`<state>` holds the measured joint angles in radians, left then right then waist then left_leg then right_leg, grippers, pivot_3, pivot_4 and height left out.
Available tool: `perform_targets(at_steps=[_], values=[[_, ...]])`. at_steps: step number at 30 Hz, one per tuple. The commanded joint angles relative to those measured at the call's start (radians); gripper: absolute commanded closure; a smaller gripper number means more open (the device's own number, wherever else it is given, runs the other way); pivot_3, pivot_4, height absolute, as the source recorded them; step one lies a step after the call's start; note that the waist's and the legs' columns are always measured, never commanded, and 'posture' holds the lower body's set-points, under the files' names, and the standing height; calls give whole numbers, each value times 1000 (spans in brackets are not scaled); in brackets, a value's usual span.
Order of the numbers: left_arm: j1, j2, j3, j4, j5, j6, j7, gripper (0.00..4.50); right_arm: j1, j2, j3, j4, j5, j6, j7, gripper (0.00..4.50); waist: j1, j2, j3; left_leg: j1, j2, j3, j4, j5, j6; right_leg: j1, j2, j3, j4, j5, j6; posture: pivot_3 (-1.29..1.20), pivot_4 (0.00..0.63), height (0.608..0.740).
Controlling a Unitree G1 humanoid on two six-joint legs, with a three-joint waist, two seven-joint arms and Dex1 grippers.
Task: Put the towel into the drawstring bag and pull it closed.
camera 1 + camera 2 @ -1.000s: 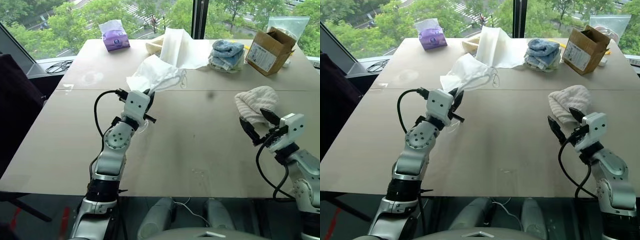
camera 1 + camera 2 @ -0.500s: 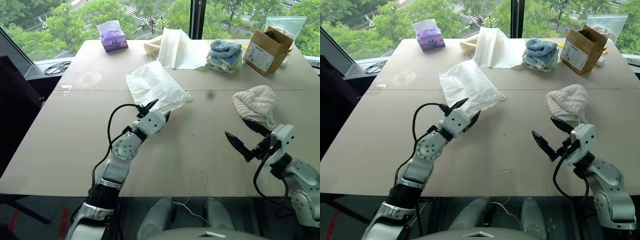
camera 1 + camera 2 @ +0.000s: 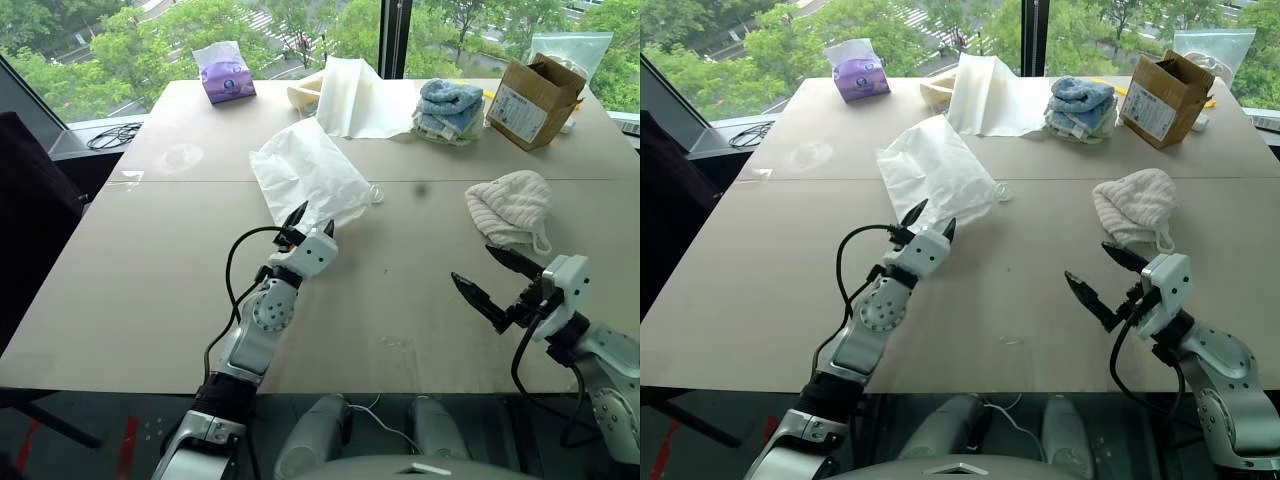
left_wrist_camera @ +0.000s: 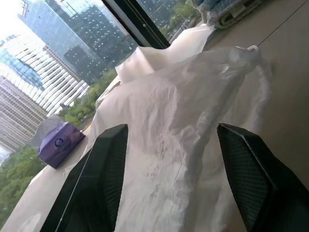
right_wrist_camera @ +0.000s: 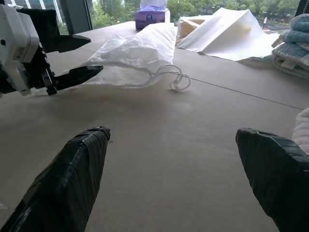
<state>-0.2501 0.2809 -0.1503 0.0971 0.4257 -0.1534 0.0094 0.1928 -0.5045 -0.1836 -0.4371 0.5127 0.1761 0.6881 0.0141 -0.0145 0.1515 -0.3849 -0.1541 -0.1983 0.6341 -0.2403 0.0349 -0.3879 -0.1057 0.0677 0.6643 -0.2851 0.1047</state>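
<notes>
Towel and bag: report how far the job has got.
Done: nothing toward packing. The bag lies flat on the table, its cords loose. The towel sits apart on the right, outside the bag. In hand: nothing; the left hand is open at the bag's near edge, the right hand open just short of the towel. Left: load towel, pull cords.

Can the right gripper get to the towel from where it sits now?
Probably yes. The right gripper is open, with the towel lying just beyond its far finger on bare table. Nothing stands between them. The left gripper and the drawstring bag are well off to the side.
</notes>
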Motion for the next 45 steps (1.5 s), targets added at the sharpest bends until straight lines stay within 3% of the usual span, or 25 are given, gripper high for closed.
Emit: perform_targets(at_steps=[1, 4, 9, 14, 20, 26, 29, 32, 36, 40, 45], values=[[1, 16, 31, -9, -19, 3, 2, 1496, 5, 1, -17, -47, 3, -14, -6, 0, 0, 0, 0, 0, 0, 0, 0, 0, 0, 0, 0, 0, 0, 0, 0, 0, 150, 740], [-12, 19, 43, -13, -41, 0, -19, 2253, -3, 5, -9, -43, -2, -18, -8, 0, 0, 0, 0, 0, 0, 0, 0, 0, 0, 0, 0, 0, 0, 0, 0, 0, 150, 740], [-35, 22, 54, -30, -69, 13, -48, 4451, -12, 8, -9, -36, -6, -23, -12, 0, 0, 0, 0, 0, 0, 0, 0, 0, 0, 0, 0, 0, 0, 0, 0, 0, 150, 740], [-50, 20, 54, -44, -85, 35, -69, 4451, -37, 21, -23, -24, -20, -9, -65, 0, -1, 0, 0, 0, 0, 0, 0, 0, 0, 0, 0, 0, 0, 0, 0, 0, 150, 740], [-139, -4, 68, -72, -145, 152, -131, 4451, -229, -11, -82, 128, -174, 67, -283, 0, 0, 0, 0, 0, 0, 0, 2, 0, 0, 0, 0, 0, 1, 1, 0, 0, 150, 740], [-267, -24, 91, -84, -210, 356, -207, 4451, -463, -136, 18, 426, -314, 92, -224, 0, -6, 0, 0, -2, -1, 0, 4, 0, 0, -1, 0, 0, 2, 2, 1, 0, 150, 740], [-330, -28, 104, -85, -248, 429, -239, 4451, -603, -135, 60, 606, -351, 67, -193, 0, -21, -1, 0, -2, 0, 1, 3, 0, 0, -1, 0, 0, 1, 2, 1, 0, 150, 740], [-378, -26, 117, -90, -271, 487, -249, 4451, -716, -109, 74, 742, -353, 58, -172, 0, -32, -1, 0, -14, 0, 1, 8, 0, 0, -12, 0, 0, 4, 2, 1, 0, 150, 740], [-402, -10, 118, -89, -272, 507, -256, 4451, -817, -71, 70, 896, -329, 130, -154, 0, -38, -1, 0, -15, 0, 2, 9, 0, 0, -14, -1, -1, 8, 2, 1, 0, 150, 740], [-388, -2, 120, -103, -276, 516, -253, 4451, -851, -55, 41, 954, -291, 219, -138, 0, -38, -1, 0, -16, -1, 2, 11, 0, 0, -14, -1, -1, 9, 2, 1, 0, 150, 740], [-376, 4, 123, -109, -280, 519, -249, 4451, -840, -46, 48, 863, -228, 309, -50, 0, -37, -1, 0, -16, -1, 2, 14, 0, 0, -14, -1, -1, 13, 2, 1, 0, 150, 740]])
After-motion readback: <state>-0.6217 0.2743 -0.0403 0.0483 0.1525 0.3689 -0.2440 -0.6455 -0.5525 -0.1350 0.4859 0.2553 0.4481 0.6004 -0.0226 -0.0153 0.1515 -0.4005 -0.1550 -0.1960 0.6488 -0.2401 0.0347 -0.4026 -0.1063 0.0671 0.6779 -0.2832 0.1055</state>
